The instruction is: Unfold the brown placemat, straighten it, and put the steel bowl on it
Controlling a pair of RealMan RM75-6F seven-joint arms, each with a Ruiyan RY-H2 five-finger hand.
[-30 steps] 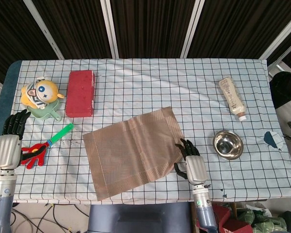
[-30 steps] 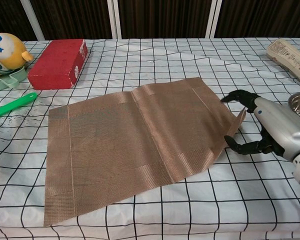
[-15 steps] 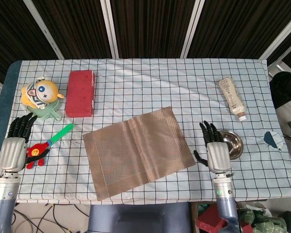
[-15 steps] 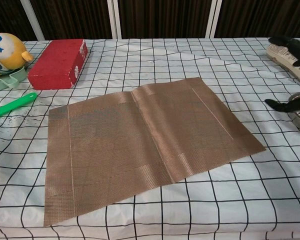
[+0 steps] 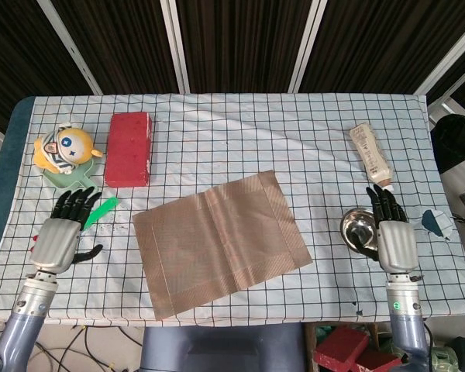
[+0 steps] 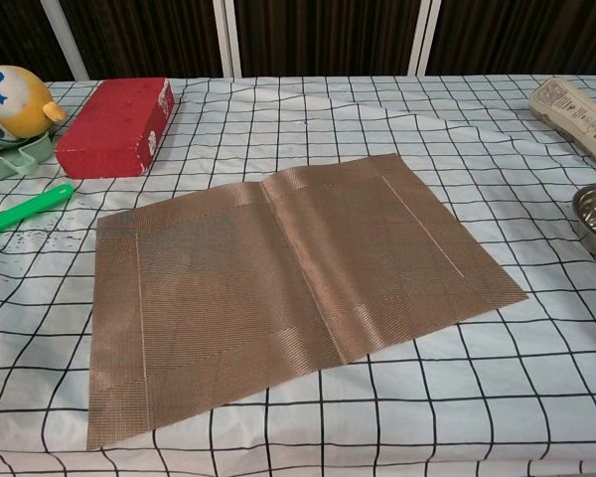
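Right hand (image 5: 393,232) hovers over the steel bowl (image 5: 358,227).

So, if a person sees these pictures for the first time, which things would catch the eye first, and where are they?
The brown placemat draws the eye first: it lies unfolded and flat at the table's middle, turned at an angle to the checked cloth. Next comes the steel bowl to its right, with the right hand beside and partly over it. On the far left sit a red box and a yellow toy.
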